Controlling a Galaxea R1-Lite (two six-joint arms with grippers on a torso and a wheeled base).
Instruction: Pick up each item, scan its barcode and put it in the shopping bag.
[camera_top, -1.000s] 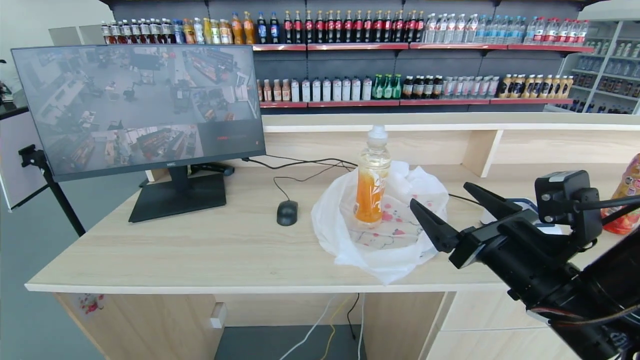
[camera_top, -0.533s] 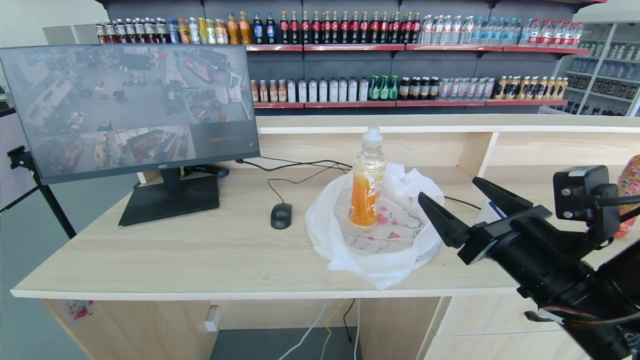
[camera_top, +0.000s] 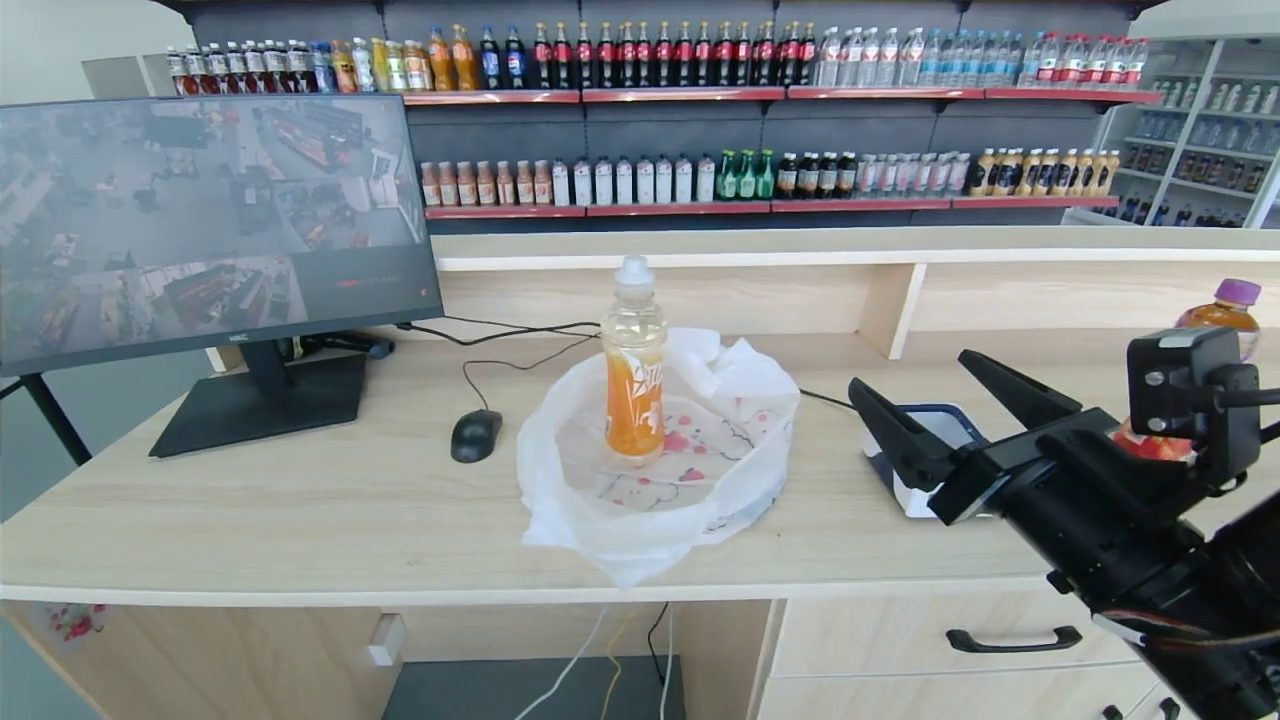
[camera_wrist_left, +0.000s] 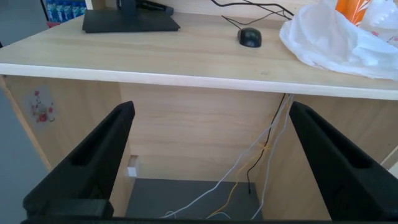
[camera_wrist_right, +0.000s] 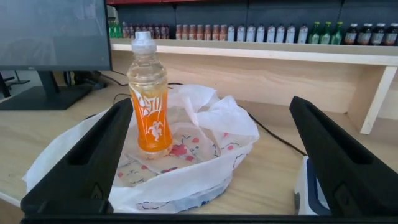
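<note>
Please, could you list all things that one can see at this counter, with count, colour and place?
bottle: one, orange, upright in the shopping bag
shopping bag: one, white, counter middle
second bottle: one, purple cap, counter's far right
scanner: one, white and blue, right of the bag
mouse: one, black, left of the bag
monitor: one, black, counter left
shelf bottles: many, mixed colours, back wall
right pincer: open, black, over the scanner
left pincer: open, black, below the counter edge

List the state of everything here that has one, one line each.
shopping bag, open, on the counter.
orange bottle, capped, upright in the shopping bag.
purple-capped bottle, upright, capped.
right gripper, open, empty.
left gripper, open, empty.
monitor, switched on.
drawer, shut.
</note>
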